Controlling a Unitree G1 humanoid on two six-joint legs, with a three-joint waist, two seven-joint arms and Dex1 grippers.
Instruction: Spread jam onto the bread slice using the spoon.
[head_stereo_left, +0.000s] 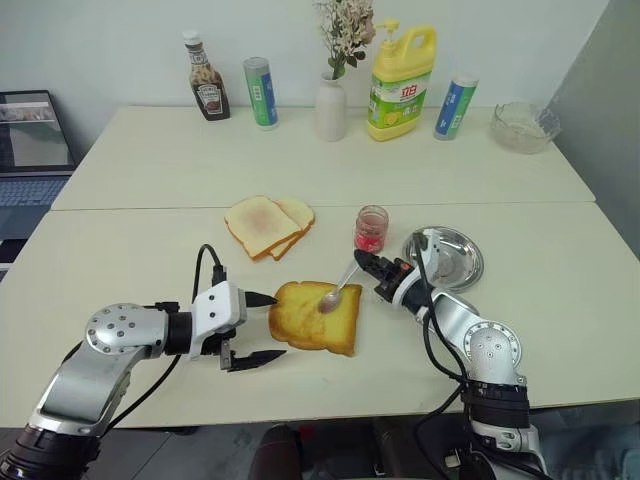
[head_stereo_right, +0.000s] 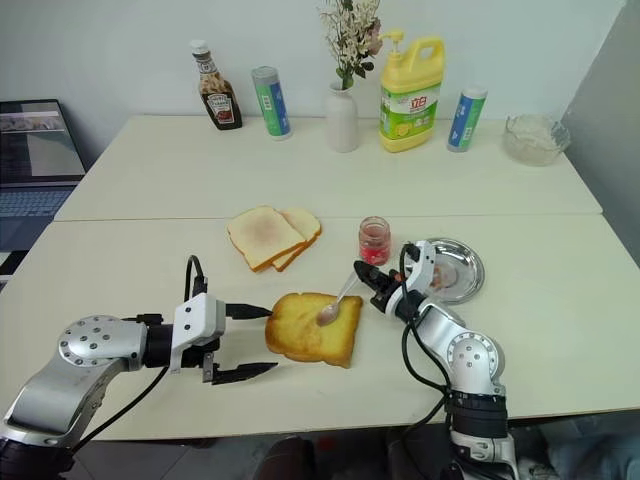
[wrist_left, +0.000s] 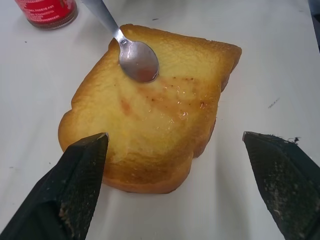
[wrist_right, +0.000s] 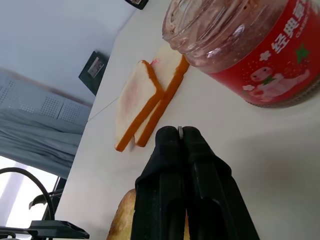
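The bread slice (head_stereo_left: 315, 317) lies flat on the near table, thick and golden, with a thin reddish smear of jam (wrist_left: 170, 97) across its face. My right gripper (head_stereo_left: 362, 260) is shut on the handle of the spoon (head_stereo_left: 338, 288), just beyond the slice's far right corner. The spoon's bowl (wrist_left: 138, 60) rests on the slice's far part. Behind that gripper stands the jam jar (head_stereo_left: 371, 229), lidless, with a red label. My left gripper (head_stereo_left: 265, 328) is open at the slice's left edge, its fingers (wrist_left: 75, 185) apart and holding nothing.
Two thinner toast slices (head_stereo_left: 268, 225) lie stacked behind the bread. A metal plate (head_stereo_left: 470, 270) sits right of the jar. Along the far table stand a sauce bottle (head_stereo_left: 207, 90), a green can (head_stereo_left: 261, 92), a vase (head_stereo_left: 331, 105), a yellow detergent bottle (head_stereo_left: 400, 85), a blue can (head_stereo_left: 455, 105) and a glass bowl (head_stereo_left: 524, 127).
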